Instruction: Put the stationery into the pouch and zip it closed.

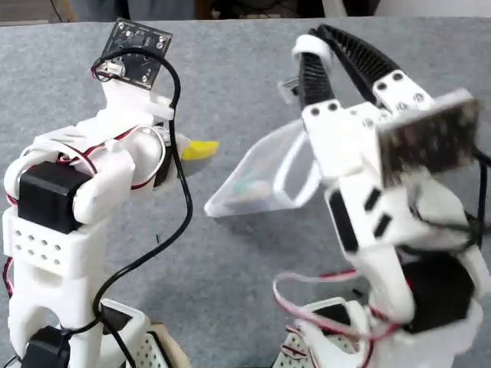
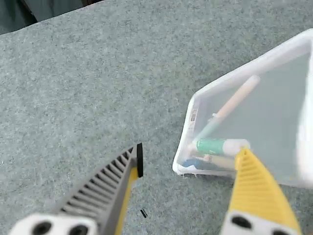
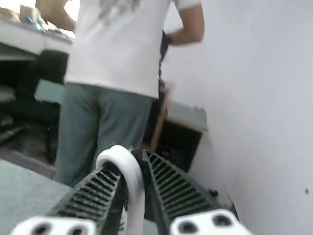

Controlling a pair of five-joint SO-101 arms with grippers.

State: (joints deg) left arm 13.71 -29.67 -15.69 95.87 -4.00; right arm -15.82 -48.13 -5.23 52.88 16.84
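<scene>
Up close, left hand (image 2: 190, 153) gapes beside pens (image 2: 215, 146) in pouch (image 2: 274, 98); right hand (image 3: 132, 159) pinches loop (image 3: 128, 172).

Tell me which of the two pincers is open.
The left pincer, its jaws spread apart beside the pouch; the right pincer is clamped on the pouch's white loop.

Qty per type
- Arms, 2: L arm (image 1: 77, 192), R arm (image 1: 383, 230)
- Grippers, 2: L gripper (image 2: 190, 155), R gripper (image 3: 138, 159)
- pouch (image 2: 264, 103), 1, w/ 1 loop (image 3: 126, 169)
- Items in pouch, at least 4 seen: peach pen, green-and-white tube, tan item (image 2: 237, 100), blue item (image 2: 195, 164); full qty unclear
- table (image 2: 88, 73), 1
</scene>
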